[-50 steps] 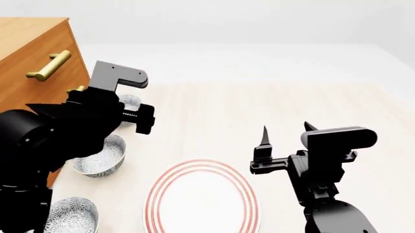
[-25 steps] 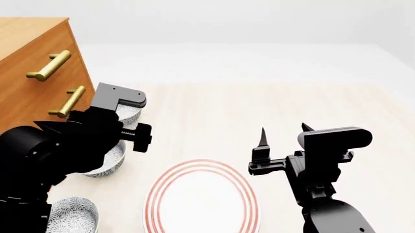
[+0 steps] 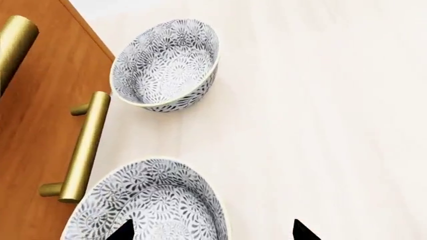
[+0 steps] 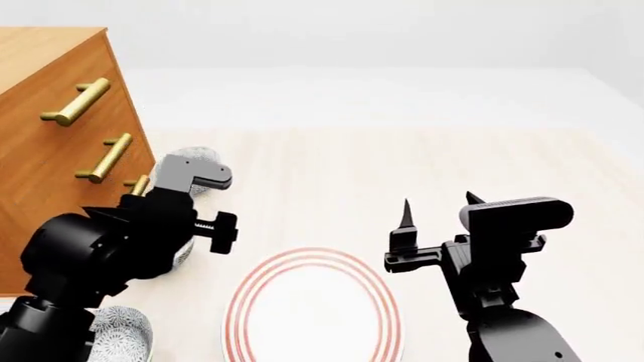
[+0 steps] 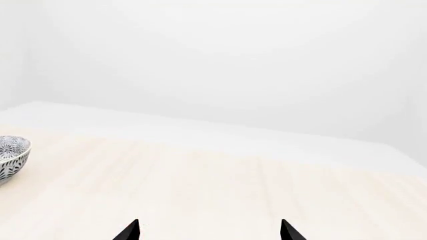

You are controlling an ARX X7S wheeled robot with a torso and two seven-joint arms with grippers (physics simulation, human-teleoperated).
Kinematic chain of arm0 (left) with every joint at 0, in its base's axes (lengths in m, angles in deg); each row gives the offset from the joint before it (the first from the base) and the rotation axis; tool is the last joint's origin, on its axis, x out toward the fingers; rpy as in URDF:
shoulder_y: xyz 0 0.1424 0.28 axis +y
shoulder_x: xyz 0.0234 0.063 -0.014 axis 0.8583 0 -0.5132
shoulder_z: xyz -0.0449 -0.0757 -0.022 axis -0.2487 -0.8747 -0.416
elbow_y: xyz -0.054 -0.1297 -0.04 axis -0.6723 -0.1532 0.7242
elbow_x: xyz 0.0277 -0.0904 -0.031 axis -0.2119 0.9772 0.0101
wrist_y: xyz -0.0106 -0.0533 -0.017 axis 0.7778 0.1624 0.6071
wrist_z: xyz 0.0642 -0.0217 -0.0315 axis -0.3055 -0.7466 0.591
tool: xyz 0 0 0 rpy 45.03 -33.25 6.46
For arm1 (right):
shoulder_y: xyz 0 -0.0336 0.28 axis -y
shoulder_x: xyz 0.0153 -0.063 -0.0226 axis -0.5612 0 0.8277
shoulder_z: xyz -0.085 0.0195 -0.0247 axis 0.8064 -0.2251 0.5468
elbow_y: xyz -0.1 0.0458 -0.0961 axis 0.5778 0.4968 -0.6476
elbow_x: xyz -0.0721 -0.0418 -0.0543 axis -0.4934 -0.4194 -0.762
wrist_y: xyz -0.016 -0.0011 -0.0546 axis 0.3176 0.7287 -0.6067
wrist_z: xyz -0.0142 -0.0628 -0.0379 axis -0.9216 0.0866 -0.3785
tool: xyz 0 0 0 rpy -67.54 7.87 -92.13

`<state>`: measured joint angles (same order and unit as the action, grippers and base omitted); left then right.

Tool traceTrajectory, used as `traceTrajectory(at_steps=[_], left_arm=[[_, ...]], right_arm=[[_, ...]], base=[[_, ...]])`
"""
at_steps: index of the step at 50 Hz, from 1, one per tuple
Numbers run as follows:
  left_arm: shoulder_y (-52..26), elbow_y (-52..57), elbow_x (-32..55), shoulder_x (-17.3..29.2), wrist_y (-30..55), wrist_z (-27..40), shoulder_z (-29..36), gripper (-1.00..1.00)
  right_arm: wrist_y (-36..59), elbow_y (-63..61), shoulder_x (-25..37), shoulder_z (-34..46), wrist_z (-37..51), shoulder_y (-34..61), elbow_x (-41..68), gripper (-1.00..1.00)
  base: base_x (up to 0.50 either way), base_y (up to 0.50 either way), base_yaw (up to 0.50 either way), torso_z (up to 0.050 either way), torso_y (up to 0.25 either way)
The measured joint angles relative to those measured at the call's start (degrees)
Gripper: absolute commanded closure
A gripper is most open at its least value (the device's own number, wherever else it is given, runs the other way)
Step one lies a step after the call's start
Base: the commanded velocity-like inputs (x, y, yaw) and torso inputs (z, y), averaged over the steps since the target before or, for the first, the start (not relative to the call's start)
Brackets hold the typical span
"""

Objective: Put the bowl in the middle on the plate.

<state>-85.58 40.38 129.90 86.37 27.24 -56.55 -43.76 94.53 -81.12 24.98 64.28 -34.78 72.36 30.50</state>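
Nearest the robot sits the first small round white bowl with grey-blue floral pattern (image 4: 113,337), just beside the large flat white plate with thin red rings (image 4: 314,311) waiting as the drop spot. To the right of the plate, the right gripper (image 4: 438,213) hangs well clear above the pale wooden table (image 4: 403,166), its two black fingers spread wide and holding nothing, parked out of the way, by the look of it.

Now the action: the left gripper (image 3: 212,231) is poised right over the middle floral bowl (image 3: 150,205), fingertips parted and empty, one tip above the bowl's inside and the other outside the rim, lined up, I'd judge, to pinch the wall. In the head view the arm hides that bowl almost entirely. It rests on the table beside the brown wooden drawer cabinet (image 4: 50,136) with brass bar handles (image 3: 83,147), not yet lifted.

Farthest off, the third floral bowl (image 3: 167,65) stands apart, untouched.

Against a second ago, the left arm has dropped lower and swung down over the middle bowl, covering it; the right arm has barely shifted.
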Motion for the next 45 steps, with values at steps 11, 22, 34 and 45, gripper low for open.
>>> traceTrajectory(at_steps=[11, 22, 34, 45], left_arm=[[-0.7, -7.2, -3.1, -1.5, -4.3, -2.9, 2.8, -1.0], [-1.2, -13.1, -5.5, -2.9, -7.3, -4.9, 5.2, -1.0], [-1.8, -19.8, -7.9, -4.6, -10.4, -7.3, 7.6, -1.0], [-2.2, -24.7, -9.6, -5.9, -12.7, -9.1, 9.4, -1.0]], right_arm=[[-0.1, 0.1, 0.2, 0.3, 0.4, 0.0, 0.3, -1.0], [0.0, 0.1, 0.4, 0.4, 0.7, 0.1, 0.6, -1.0], [-0.1, 0.1, 0.7, 0.5, 1.0, 0.2, 0.9, -1.0], [-0.2, 0.1, 0.9, 0.7, 1.3, 0.2, 1.2, -1.0]], base=[[0.0, 0.0, 0.0, 0.0, 0.0], [0.0, 0.0, 0.0, 0.0, 0.0], [0.0, 0.0, 0.0, 0.0, 0.0], [0.0, 0.0, 0.0, 0.0, 0.0]])
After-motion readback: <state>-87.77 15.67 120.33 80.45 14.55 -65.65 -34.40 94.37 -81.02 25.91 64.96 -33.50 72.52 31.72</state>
